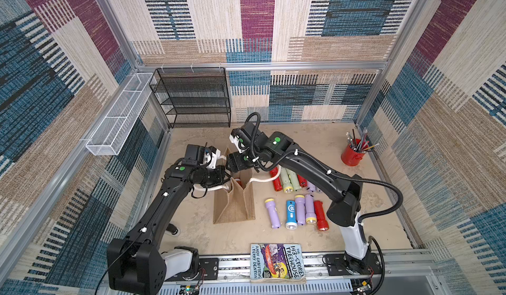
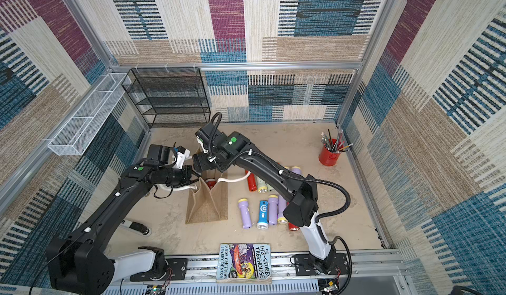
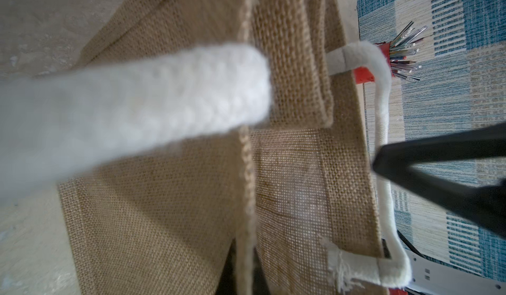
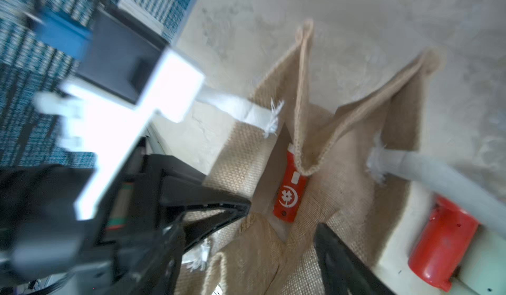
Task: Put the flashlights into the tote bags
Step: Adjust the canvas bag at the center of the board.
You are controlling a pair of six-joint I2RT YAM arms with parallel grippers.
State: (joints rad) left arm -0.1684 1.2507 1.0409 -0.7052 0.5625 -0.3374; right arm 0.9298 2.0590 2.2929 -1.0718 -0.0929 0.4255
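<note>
Tote bag (image 1: 235, 206), one red flashlight (image 4: 289, 195) inside.
Your left gripper (image 1: 227, 176) pinches its burlap rim; your right gripper (image 4: 283, 217) hangs spread above the mouth.

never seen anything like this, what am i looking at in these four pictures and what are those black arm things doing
These are two black robot arms mounted on a rail at the near edge of a table. Two pictures look down from two overhead cameras; the two close-ups come from cameras on the arms' wrists. The left hand is shut on the rim of a tan burlap tote bag, which stands open. The right hand hangs open and empty over the bag, where one red flashlight already lies inside. More flashlights lie on the table beside the bag, among them a blue flashlight. Also there: a red cup of pencils, a book, a black mesh rack and a white mesh basket.
</note>
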